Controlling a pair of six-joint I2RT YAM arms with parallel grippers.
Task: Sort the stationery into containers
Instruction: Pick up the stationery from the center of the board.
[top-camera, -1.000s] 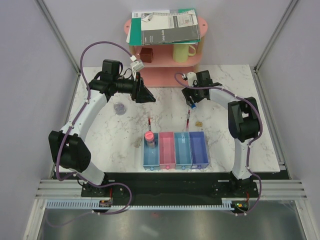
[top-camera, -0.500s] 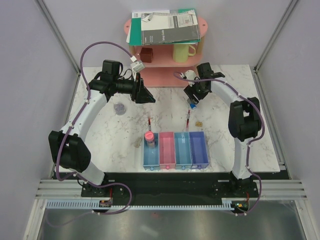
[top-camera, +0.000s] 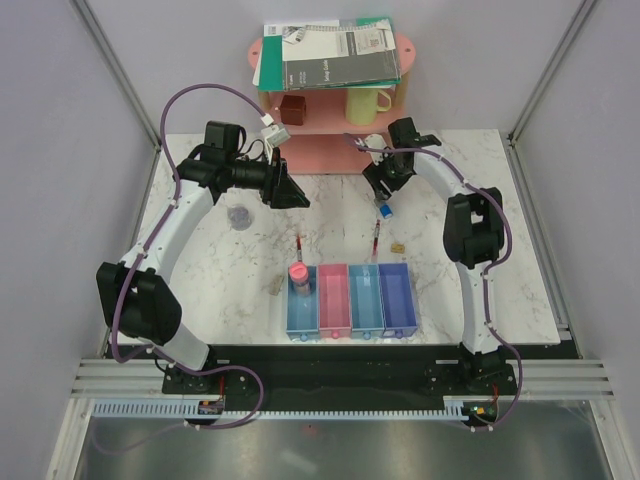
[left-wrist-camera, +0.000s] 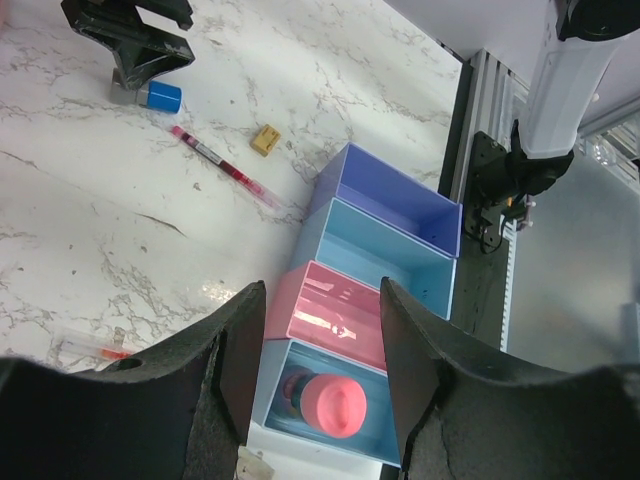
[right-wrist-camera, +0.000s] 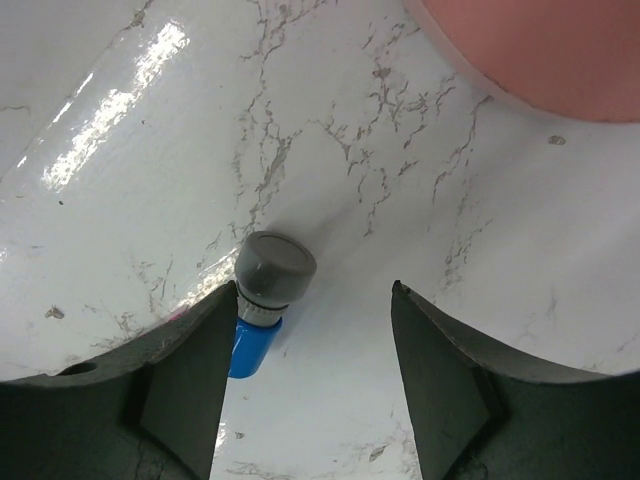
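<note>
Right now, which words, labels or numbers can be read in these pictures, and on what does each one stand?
Notebooks on the pink shelf rack: printed lines on the covers, too small to read.
Red pen: dark marks along the barrel, blurred, not readable.
No other text is visible in any view.

SPOTTER ONE: Your widest lane is the bare counter left of the row of trays, beneath the arch of the left arm. The greyish disc lies at its far end.

SPOTTER TWO: Just behind the trays you meet a red pen, a second red pen and a tan block.

SPOTTER ONE: At the back, the pink shelf rack walls you off.

SPOTTER TWO: The right gripper hangs just before it, jaws apart, with the blue-and-grey tube close against one finger. The pink cylinder stands proud of the blue tray.
</note>
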